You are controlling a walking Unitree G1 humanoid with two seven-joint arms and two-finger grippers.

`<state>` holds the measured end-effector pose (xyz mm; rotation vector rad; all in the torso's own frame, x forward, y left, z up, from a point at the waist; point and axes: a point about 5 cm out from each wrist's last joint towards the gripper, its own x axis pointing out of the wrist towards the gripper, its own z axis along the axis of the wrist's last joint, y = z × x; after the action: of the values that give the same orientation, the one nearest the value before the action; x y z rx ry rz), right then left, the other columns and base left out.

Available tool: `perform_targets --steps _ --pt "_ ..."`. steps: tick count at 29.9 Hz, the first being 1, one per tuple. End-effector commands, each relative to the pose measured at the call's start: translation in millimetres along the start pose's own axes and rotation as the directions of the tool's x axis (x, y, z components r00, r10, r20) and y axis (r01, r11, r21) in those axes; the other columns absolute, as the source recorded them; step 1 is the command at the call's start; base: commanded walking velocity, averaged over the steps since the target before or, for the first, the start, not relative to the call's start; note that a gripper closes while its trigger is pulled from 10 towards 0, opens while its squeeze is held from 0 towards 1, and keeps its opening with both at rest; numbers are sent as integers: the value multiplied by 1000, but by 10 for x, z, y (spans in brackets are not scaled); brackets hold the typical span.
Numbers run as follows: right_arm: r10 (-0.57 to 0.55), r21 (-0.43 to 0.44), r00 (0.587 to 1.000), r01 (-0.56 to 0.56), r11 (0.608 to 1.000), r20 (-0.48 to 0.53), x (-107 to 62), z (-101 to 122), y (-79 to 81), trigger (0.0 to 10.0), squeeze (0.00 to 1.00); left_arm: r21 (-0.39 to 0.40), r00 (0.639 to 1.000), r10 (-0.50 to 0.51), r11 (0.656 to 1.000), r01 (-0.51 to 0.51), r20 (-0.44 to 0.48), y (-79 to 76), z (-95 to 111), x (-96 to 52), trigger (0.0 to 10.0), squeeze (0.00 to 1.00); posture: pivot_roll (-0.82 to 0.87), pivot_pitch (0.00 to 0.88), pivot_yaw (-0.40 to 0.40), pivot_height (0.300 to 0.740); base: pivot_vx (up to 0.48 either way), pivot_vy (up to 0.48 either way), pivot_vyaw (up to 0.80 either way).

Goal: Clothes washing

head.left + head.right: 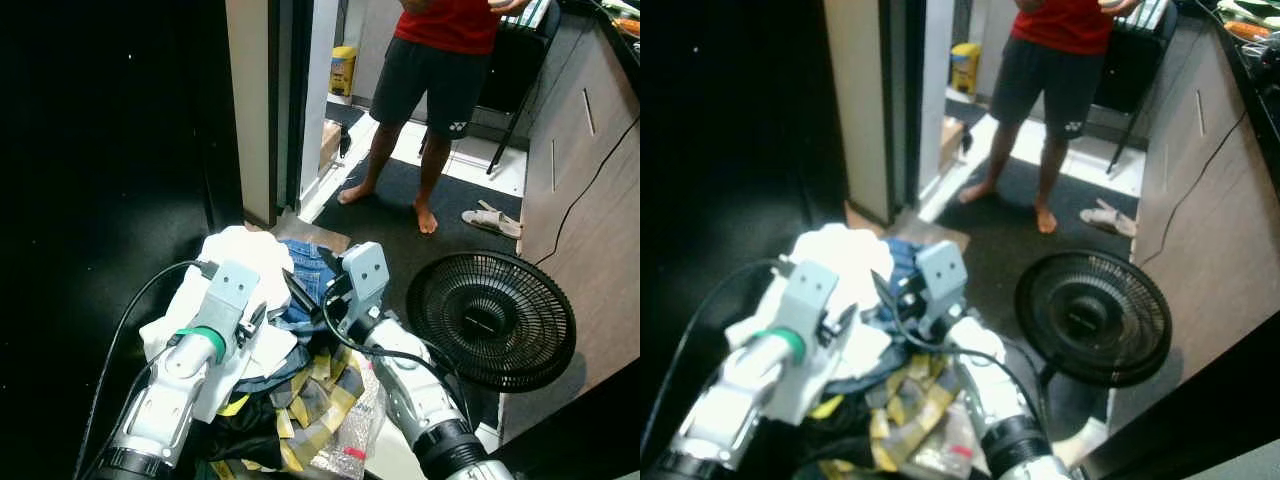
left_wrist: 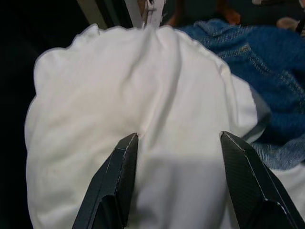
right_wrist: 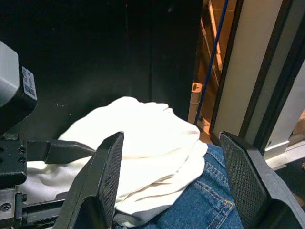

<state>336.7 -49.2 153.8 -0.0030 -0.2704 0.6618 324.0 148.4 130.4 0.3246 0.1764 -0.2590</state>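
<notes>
The room was a narrow home passage with a dark floor, a door frame (image 1: 258,110) ahead, a black fan (image 1: 490,318) lying on the right, and a person (image 1: 432,90) standing barefoot further back. Below the robot lay a pile of laundry: a white garment (image 1: 240,262) on top at the left, blue jeans (image 1: 308,272) just beside it, and a yellow and grey cloth (image 1: 305,395) nearer to the robot.

The left end effector (image 2: 175,164) hovered directly over the white garment, its fingers spread wide and grasping nothing. The right end effector (image 3: 174,167) was also spread and empty, pointing over the border between the jeans and the white garment.

The step seemed to be picking up the white garment. To do it well, the left end effector should go down into a thick fold, so that both fingers sink into the cloth before closing. A shallow pinch could slip, or catch the jeans below.
</notes>
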Motion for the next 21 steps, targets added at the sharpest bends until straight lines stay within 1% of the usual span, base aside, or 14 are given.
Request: perform_targets --steps 1,3,4,6,7,9,10,11,12,13,14,15,21 --pt "-4 3 1000 4 1000 -19 -41 -63 3 10000 0 -1 996 15 1000 -15 -86 17 -146 -13 10000 0 64 90 4 740 0 0 0" --pt "-4 3 1000 4 1000 -19 -41 -63 3 10000 0 -1 996 15 1000 -15 -86 17 -146 -13 10000 0 64 90 4 740 0 0 0" --pt "-5 3 1000 5 1000 -18 -38 -60 2 10000 0 0 994 27 1000 -27 -109 37 -178 -18 10000 0 64 90 5 740 0 0 0" --pt "-5 3 1000 5 1000 -18 -38 -60 2 10000 0 0 994 27 1000 -27 -109 37 -178 -18 10000 0 64 90 5 740 0 0 0" --pt "-6 3 1000 6 1000 -16 -36 -57 0 10000 0 -2 993 42 999 -43 -112 58 -183 -21 10000 0 64 91 5 740 0 0 0" --pt "-6 3 1000 6 1000 -13 -33 -53 2 10000 0 17 990 89 996 -87 -112 115 -189 -26 10000 0 65 91 5 740 0 0 0" --pt "-6 3 1000 6 1000 -13 -33 -52 3 10000 0 27 989 103 995 -100 -110 131 -190 -27 8314 0 64 92 5 740 0 0 0" --pt "-6 3 1000 6 1000 -13 -33 -52 3 10000 0 27 989 103 995 -100 -110 131 -190 -27 8314 0 64 92 5 740 0 0 0" --pt "-6 3 1000 6 1000 -12 -35 -52 4 10000 0 41 987 113 993 -109 -116 145 -206 -34 7059 0 64 92 6 740 0 0 0" --pt "-8 3 1000 8 1000 -11 -37 -51 2 10000 0 57 984 128 991 -121 -123 161 -224 -45 3137 0 63 94 7 740 0 0 0" --pt "-8 3 1000 8 1000 -11 -37 -51 2 10000 0 57 984 128 991 -121 -123 161 -224 -45 3137 0 63 94 7 740 0 0 0" --pt "-10 4 1000 10 1000 -11 -41 -52 -1 10000 0 69 983 128 990 -120 -132 166 -248 -59 0 0 63 94 7 740 0 0 0" --pt "-14 6 1000 14 1000 -11 -50 -56 -6 10000 0 69 982 123 991 -114 -146 156 -274 -94 0 0 63 96 6 740 0 0 0"
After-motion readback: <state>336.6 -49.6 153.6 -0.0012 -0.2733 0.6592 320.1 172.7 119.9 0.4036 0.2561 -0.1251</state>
